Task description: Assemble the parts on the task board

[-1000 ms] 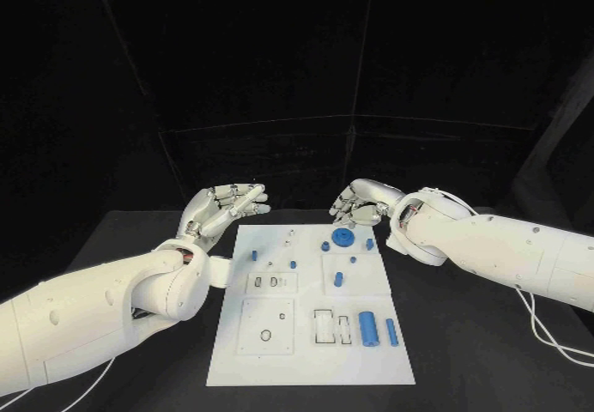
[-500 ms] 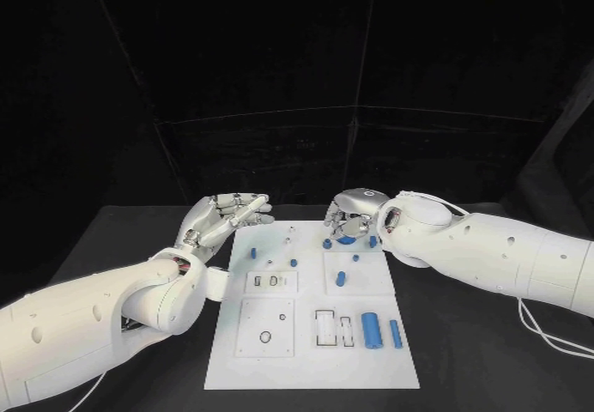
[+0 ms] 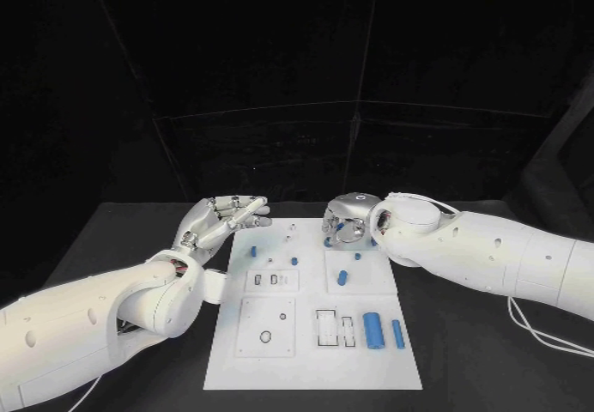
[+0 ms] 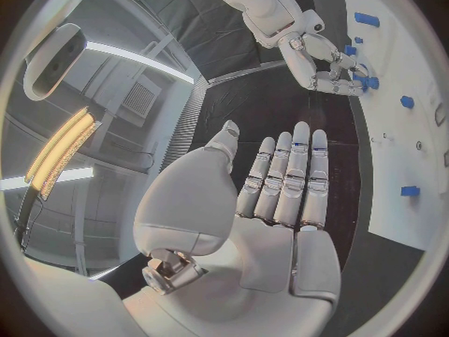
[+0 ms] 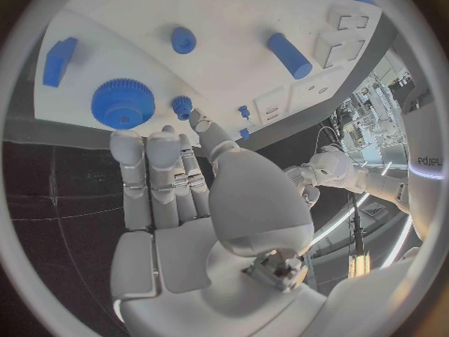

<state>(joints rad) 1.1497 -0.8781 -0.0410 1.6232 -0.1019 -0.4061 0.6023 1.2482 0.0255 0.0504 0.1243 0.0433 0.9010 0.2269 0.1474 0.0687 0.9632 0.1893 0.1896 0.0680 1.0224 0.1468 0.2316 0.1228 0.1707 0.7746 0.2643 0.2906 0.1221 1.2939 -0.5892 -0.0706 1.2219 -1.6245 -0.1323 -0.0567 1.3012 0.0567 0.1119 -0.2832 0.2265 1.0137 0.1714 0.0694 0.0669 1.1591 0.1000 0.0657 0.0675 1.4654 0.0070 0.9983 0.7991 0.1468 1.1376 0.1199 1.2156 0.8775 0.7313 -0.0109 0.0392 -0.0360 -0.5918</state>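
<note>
Reaching over the upper right of the board (image 3: 372,360), the right robot hand (image 3: 348,221) hangs above the blue gear (image 5: 122,102), its fingers bent toward the thumb with nothing between them; the wrist view shows the fingertips just short of the gear and of a small pinion (image 5: 182,105) beside it. The step in hand looks like the approach to pick up that gear, with no grasp made yet. The left robot hand (image 3: 224,217) is held palm sideways at the board's upper left corner, fingers extended side by side and empty. Other parts lie untouched: two cylinders (image 3: 372,329) at the lower right of the board and a peg (image 3: 342,277) mid-board. Next, the right robot hand would likely need to lower and curl thumb and fingers around the gear's rim, keeping clear of the pinion.
</note>
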